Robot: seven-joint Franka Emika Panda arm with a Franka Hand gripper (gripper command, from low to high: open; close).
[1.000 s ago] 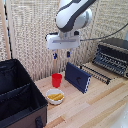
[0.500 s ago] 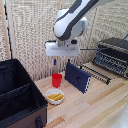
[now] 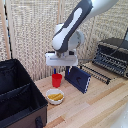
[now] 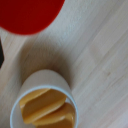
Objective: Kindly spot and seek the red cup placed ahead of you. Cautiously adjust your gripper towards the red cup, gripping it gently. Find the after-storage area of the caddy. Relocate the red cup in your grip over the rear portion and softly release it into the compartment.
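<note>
Red cup (image 3: 57, 80) upright on the wooden table (image 3: 100, 107), just behind the white bowl (image 3: 55, 96) of yellow food, apart from it. Black caddy (image 3: 17, 97) at the table's near corner on the exterior view's left, divider visible inside. Gripper (image 3: 60, 70) directly above the cup; fingers blurred, possibly parted, grasp impossible to tell. Toaster oven (image 3: 112, 54) at the far edge.

Arm (image 3: 75, 27): bulky, rounded white shells, dark grey joint bands and white upper link. Hand: white boxy housing, flat wide flange. Gripper (image 3: 60, 70): short blue-tipped fingers.
</note>
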